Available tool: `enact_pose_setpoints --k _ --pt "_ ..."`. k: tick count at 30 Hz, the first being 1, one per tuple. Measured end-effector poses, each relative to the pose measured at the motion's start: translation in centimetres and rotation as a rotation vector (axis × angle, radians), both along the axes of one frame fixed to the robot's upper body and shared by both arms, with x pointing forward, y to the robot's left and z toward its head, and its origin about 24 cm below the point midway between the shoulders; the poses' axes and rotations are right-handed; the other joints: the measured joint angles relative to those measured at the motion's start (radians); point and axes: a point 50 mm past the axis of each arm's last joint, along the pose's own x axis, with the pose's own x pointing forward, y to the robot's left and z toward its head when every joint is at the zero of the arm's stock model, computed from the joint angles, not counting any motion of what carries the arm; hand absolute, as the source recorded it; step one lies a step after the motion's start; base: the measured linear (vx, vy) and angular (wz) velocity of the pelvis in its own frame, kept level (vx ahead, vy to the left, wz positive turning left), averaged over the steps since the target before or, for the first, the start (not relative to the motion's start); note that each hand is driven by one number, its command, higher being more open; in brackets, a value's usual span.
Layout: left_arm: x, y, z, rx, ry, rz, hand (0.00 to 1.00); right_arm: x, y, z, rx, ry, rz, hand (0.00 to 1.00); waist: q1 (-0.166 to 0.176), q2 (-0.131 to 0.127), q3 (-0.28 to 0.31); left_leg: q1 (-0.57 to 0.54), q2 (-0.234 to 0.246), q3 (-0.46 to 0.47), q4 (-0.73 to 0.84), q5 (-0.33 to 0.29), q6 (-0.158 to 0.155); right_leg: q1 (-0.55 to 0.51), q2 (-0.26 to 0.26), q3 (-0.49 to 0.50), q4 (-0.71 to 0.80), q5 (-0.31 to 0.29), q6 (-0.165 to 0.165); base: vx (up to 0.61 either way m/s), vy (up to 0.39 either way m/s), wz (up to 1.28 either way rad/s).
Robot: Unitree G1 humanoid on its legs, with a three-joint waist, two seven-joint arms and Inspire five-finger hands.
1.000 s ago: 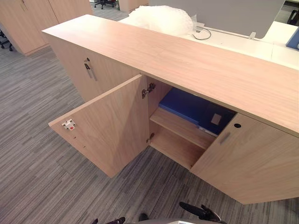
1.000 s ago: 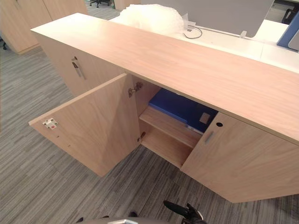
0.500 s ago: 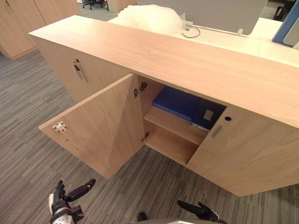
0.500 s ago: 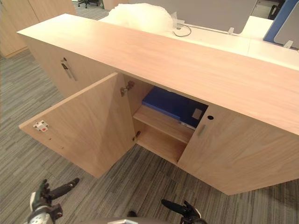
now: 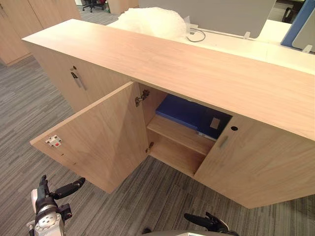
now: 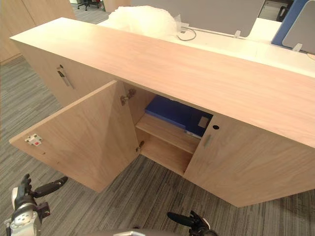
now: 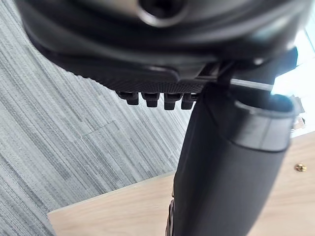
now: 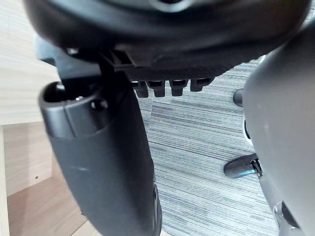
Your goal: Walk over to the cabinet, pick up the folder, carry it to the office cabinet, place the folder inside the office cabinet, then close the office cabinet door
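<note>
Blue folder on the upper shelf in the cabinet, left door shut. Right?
No. The left door stands wide open, per the left eye view. The blue folder does lie on the upper shelf in the cabinet.

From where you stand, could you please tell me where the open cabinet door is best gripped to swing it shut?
Grip the open door along its top edge by the white catch, the corner farthest from the hinges, where it should swing most easily. Come from the robot's left: the left robot hand hangs open near that corner.
</note>
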Motion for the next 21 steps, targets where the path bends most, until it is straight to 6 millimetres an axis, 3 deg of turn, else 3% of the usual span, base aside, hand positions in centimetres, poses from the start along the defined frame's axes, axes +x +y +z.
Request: enact_pose_setpoints --k 5,16,21 --pt "1.3 0.6 1.2 0.063 -0.004 -0.032 1.0 0.0 0.0 0.0 0.0 -0.001 0.033 1.0 0.001 0.012 -0.006 -0.003 0.014 0.002 0.0 0.004 -0.005 -0.014 0.008 0.009 0.019 0.0 0.0 -0.08 -0.016 -0.04" --pt "4.0 3.0 4.9 0.184 -0.066 -0.059 1.0 -0.2 -0.2 0.0 -0.008 -0.002 0.054 1.0 0.02 0.013 -0.006 -0.01 0.014 0.008 -0.001 0.011 -0.014 -0.015 0.011 0.022 -0.001 -0.003 0.0 -0.08 -0.006 -0.04" --pt "4.6 3.7 5.1 0.185 -0.044 -0.062 1.0 -0.5 -0.2 0.0 -0.006 0.003 0.051 1.0 0.027 0.006 -0.009 -0.013 0.009 0.006 -0.001 0.01 -0.013 -0.011 0.01 0.021 -0.014 -0.003 0.001 -0.01 0.0 0.0"
